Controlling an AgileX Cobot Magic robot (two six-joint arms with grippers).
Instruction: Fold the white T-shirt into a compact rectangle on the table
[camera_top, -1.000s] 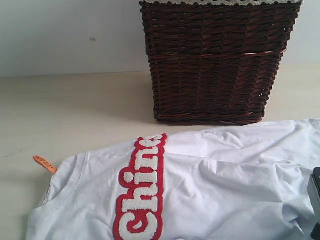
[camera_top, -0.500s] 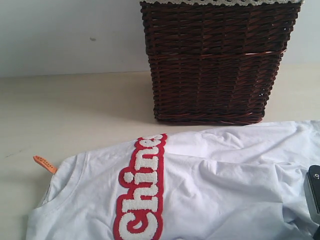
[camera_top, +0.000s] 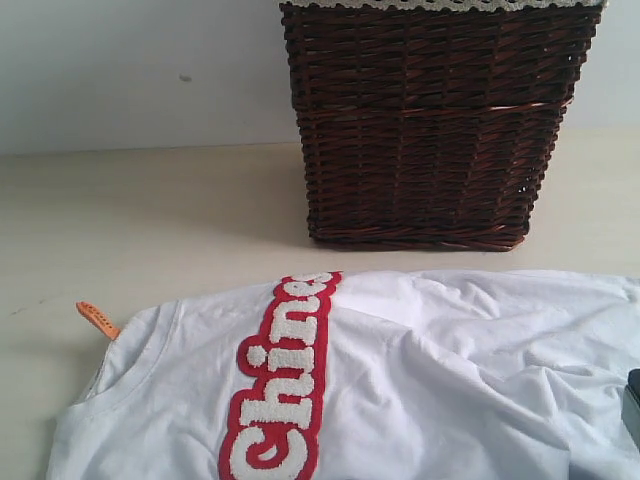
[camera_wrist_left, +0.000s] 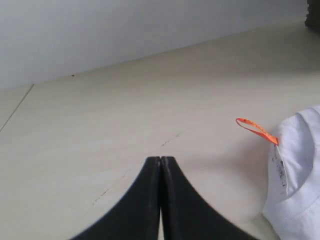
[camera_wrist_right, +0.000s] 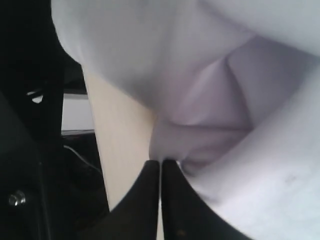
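Across the near part of the table (camera_top: 150, 210), whose far edge meets the wall, the white T-shirt (camera_top: 450, 370) lies spread out and rumpled, not yet a rectangle. Its long axis runs side to side along the table's near edge, w/ the collar toward the table's left side and the body and hem end toward the right side. Behind it, toward the far edge and apart from the cloth, stands a dark wicker basket (camera_top: 430, 130). The red patch (camera_top: 285, 380) w/ fuzzy white letters crosses the chest nearer the collar end. At the right-hand end of the shirt, close to a table edge, the right gripper (camera_wrist_right: 160, 162) has its jaws pressed together. Creases in the cloth run straight into its tips, so it looks pinched on a bit of fabric there. The left gripper (camera_wrist_left: 160, 159) is also fully closed w/ nothing btwn its jaws. It sits over bare table beyond the collar end, near the collar but not touching it. The small orange neck tag (camera_wrist_left: 257, 130) sticks out from the collar toward that bare area. Judgement: the right arm has the far end of the long axis, but the next move prob lets go of that end, still spread at the right. The left arm is nearer the collar and free to pin or grab it.
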